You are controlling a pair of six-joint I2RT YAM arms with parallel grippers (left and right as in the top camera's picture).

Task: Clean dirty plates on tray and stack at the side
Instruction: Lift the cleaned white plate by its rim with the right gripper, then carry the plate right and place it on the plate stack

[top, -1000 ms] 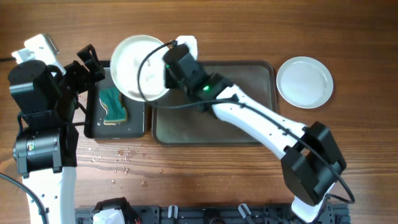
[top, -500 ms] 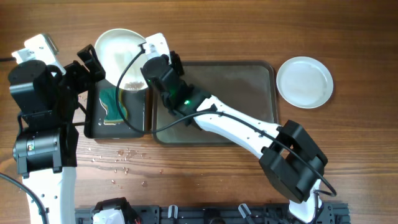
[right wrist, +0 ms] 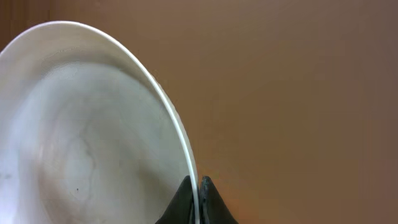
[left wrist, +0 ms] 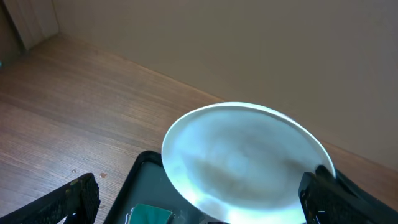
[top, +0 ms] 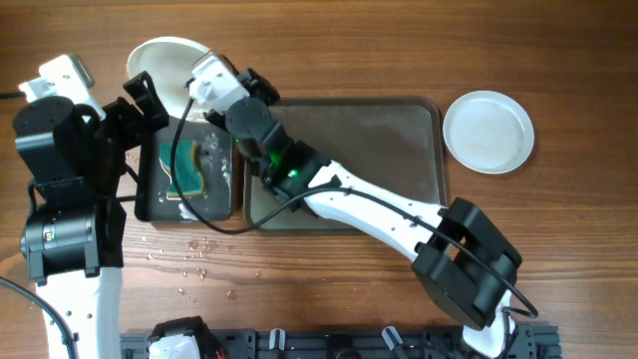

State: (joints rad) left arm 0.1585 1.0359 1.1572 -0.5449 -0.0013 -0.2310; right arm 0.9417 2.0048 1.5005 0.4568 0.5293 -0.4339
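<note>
White and tipped steeply up, one plate (top: 164, 60) hangs above the far end of the glossy black tray (top: 150, 209), near the back-left part of the wooden tabletop (top: 558, 229). The right gripper (right wrist: 199, 193) has it by the rim: in the right wrist view the two dark jaws are pinched together with only the thin edge of the plate between them. The plate's hollow face shows faint watery streaks and a tiny dark speck there. The right arm stretches diagonally from the front right, across the large grey-green tray (top: 389, 150), to reach this spot.

The left gripper (top: 150, 103) sits just beside the held plate, over the black tray's far-left corner, jaws spread wide and holding nothing. In the left wrist view the plate fills the space ahead of those parted jaws, its round face turned toward the camera, without touching either one as far as can be seen.

Inside the black tray lies a green sponge (top: 189, 170) in a wet film with pale foam or glare around it. A second plate (top: 488, 132) rests flat on the tabletop just beyond the right end of the grey-green tray, looking clean from above. Small water droplets (top: 189, 254) dot the wood in front of the black tray.
</note>
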